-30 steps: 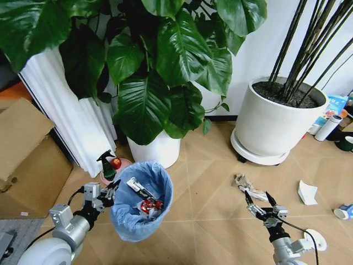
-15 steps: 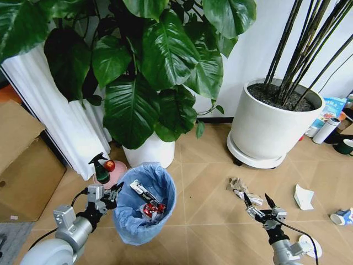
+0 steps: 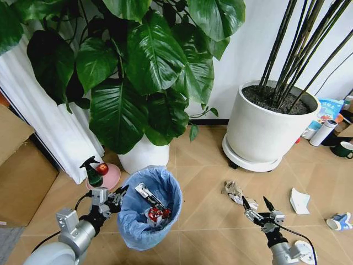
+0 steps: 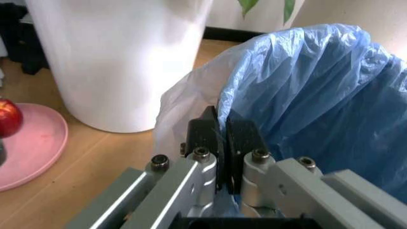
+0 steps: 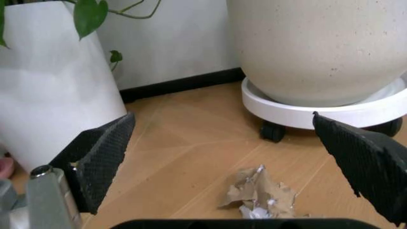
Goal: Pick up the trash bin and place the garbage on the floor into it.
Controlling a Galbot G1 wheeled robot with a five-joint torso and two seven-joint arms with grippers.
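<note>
Head view has the left arm reaching in from the lower left, its left gripper (image 3: 116, 197) level with the rim of the trash bin (image 3: 148, 212); left wrist view shows the fingers (image 4: 205, 132) pinched together on the blue liner at that rim. Over on the right, the right gripper (image 3: 257, 205) hangs low, fingers spread wide apart, holding nothing, just short of crumpled garbage (image 3: 232, 190) lying on the floor (image 3: 201, 165).

Light-blue crinkled liner in the trash bin (image 3: 148, 212); tan herringbone floor (image 3: 201, 165) with pale seams; crumpled brown-and-white garbage (image 3: 233, 191); white plant pots (image 3: 267, 127); pink plate (image 3: 108, 177) bearing a red apple (image 3: 102, 169).
</note>
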